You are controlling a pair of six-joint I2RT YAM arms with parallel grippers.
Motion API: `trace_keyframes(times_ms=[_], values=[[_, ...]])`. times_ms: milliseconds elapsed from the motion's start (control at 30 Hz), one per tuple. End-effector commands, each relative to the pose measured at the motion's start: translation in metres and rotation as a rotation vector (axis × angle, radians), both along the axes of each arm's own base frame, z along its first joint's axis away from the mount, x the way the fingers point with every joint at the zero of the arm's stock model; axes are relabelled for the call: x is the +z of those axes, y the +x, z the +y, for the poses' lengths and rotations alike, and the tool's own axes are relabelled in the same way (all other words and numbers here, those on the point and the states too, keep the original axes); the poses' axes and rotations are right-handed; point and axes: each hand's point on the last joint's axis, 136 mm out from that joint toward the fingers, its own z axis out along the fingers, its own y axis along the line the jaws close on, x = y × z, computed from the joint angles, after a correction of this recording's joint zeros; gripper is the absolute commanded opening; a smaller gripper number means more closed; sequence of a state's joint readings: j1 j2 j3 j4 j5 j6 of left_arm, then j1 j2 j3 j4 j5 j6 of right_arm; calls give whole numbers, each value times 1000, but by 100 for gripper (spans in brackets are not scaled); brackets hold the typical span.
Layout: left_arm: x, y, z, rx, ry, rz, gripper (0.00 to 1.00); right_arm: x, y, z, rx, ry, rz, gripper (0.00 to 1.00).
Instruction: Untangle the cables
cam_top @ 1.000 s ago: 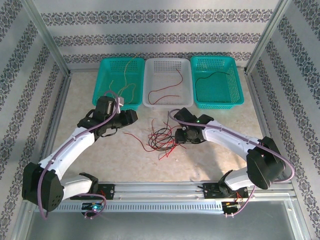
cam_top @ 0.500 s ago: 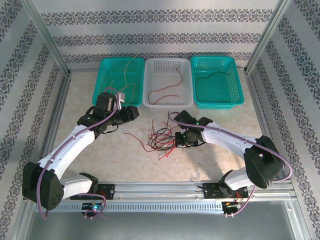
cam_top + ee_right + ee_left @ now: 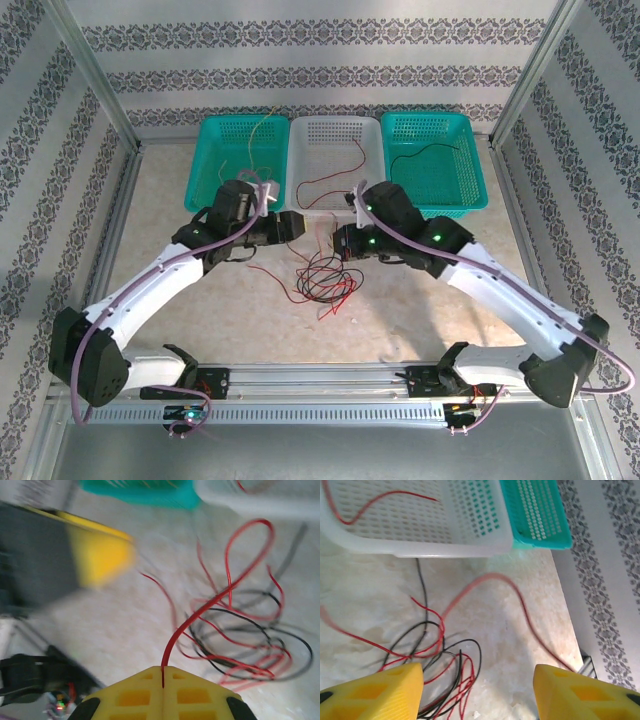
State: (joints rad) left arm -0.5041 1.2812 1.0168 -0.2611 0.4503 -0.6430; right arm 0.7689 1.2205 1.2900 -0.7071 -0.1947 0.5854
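Note:
A tangle of red and black cables [image 3: 325,278] lies mid-table in front of the baskets. My right gripper [image 3: 339,241] hovers above its back edge. In the right wrist view that gripper [image 3: 162,674] is shut on a red cable [image 3: 210,602], which arcs up from the pile [image 3: 245,645]. My left gripper [image 3: 290,228] hangs just left of the tangle. In the left wrist view its yellow fingers [image 3: 375,690] stand wide open, with nothing between them, above the red and black loops [image 3: 440,652].
Three baskets line the back: a teal one [image 3: 205,165] with yellow strands, a white one [image 3: 372,170] with a red strand, and a teal one [image 3: 475,165] with a black strand. A loose red strand [image 3: 265,272] trails left of the pile.
My right gripper shut on a red cable at the pile's right edge and pulled it up and back toward the white basket. My left gripper moved right toward the tangle and opened wider.

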Motion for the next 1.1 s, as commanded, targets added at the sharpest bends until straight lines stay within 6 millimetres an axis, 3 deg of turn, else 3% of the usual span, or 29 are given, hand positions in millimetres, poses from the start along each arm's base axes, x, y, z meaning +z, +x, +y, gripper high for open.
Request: trace_keyframes(times_ms=[0,167,367,433,567,733,767,833,933,1067], values=[[29,4,-21,-67,-22,-124,63,39,-11,5,82,32,-94,0],[41,11,-28,-68,-16,-204,69,101,-21,12,144,161,-203,0],[49,16,-36,-74,-42,-241,68,142,-27,13,160,246,-280,0],[51,15,-40,-87,-54,-247,61,150,-28,12,165,260,-299,0],[53,13,-43,-105,-60,-246,35,160,-25,7,142,259,-338,0],[63,8,-42,-111,-86,-274,9,160,-11,-8,61,233,-366,0],[65,7,-40,-109,-87,-282,3,159,-7,-14,36,229,-370,0],[67,5,-39,-113,-83,-290,0,157,2,-29,-33,213,-383,0],[68,-1,-38,-137,-77,-295,0,150,24,-73,-228,186,-384,0],[66,-10,-39,-171,-93,-289,0,147,35,-133,-447,224,-384,0]])
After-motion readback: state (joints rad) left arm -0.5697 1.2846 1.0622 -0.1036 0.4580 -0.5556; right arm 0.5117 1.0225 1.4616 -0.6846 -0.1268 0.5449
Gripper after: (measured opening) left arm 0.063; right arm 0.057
